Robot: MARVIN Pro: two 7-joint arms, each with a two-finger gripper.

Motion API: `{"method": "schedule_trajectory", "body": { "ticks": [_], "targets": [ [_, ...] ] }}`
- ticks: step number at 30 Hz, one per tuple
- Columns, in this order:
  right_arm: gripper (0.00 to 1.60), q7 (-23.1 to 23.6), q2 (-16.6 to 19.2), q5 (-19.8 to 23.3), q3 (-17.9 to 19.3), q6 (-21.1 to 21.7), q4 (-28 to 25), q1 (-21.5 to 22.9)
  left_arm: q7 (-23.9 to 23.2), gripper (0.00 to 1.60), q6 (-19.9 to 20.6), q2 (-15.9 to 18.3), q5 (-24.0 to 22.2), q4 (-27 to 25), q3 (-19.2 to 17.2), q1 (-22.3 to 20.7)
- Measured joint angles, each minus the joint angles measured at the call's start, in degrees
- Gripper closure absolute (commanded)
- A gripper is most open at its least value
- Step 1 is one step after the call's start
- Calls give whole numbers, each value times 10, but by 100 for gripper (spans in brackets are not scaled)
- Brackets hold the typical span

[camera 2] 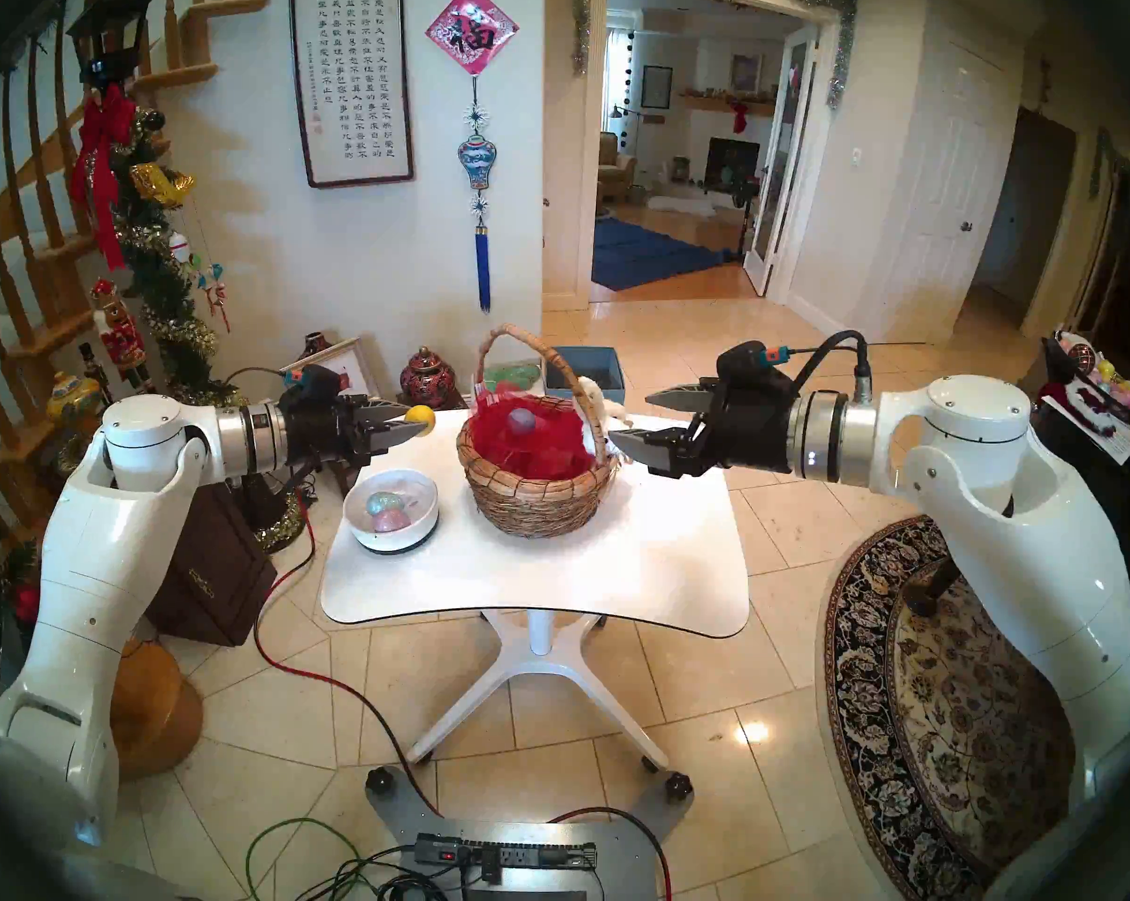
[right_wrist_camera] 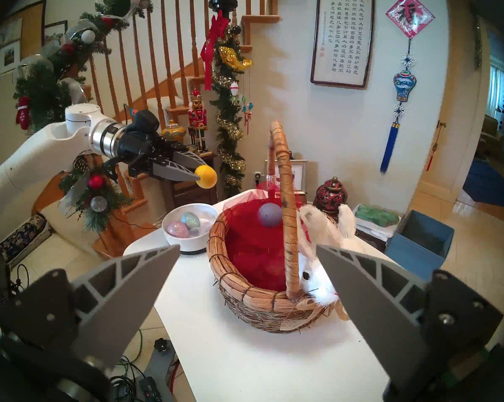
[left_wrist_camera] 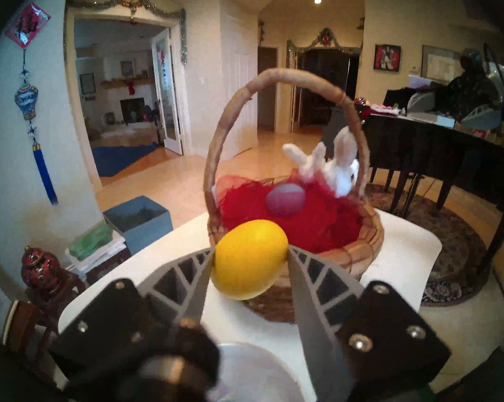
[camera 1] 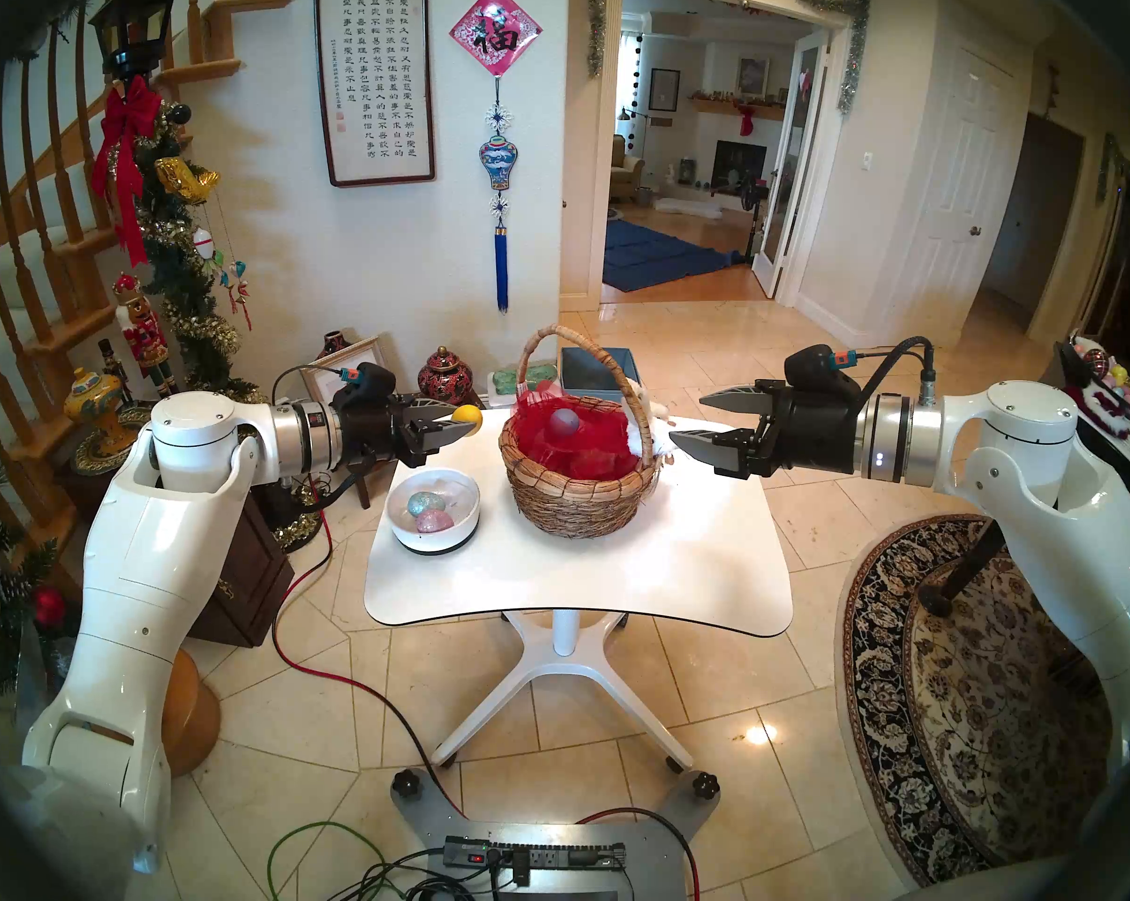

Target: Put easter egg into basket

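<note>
A white table [camera 1: 581, 574] stands on a tiled floor and carries everything that matters. The biggest thing on it is the wicker basket [camera 1: 575, 496], lined with red mesh, with a tall arched handle [camera 1: 536, 353] and a white plush bunny [right_wrist_camera: 317, 276] on the rim toward the robot's right. One purple egg [camera 1: 562, 423] already lies in the mesh. Beside the basket, toward the robot's left, sits a shallow white bowl [camera 1: 432, 535] with a blue glitter egg [camera 1: 424, 504] and a pink glitter egg [camera 1: 433, 521] in it.

The left gripper [camera 1: 464, 425] hangs in the air above the table's left edge, higher than the bowl and level with the basket's rim, pinching a yellow egg [camera 1: 468, 416] at the very tips of its jaws. The yellow egg is clear of the bowl and not yet over the basket. The right gripper [camera 1: 692, 418] hovers just beside the bunny, jaws spread wide and holding nothing.

The step in hand looks like the carry to the basket. The grip is only a tip pinch on a smooth, round shell, so a slow, level move suits it best. The egg should pass on the near side of the handle's arch, stop over the open red mesh away from the purple egg, and be lowered close before the jaws part, since a drop from height could bounce it out.
</note>
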Motion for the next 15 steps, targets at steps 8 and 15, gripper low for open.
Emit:
{"method": "schedule_trajectory", "body": {
  "ticks": [8,15],
  "targets": [
    [0,0,0,0,0,0,0,0,24,93,23,-21,8,-18,42,-23],
    [0,0,1,1,0,0,0,0,43,92,38,-44,25,-19,82,-57]
  ]
}}
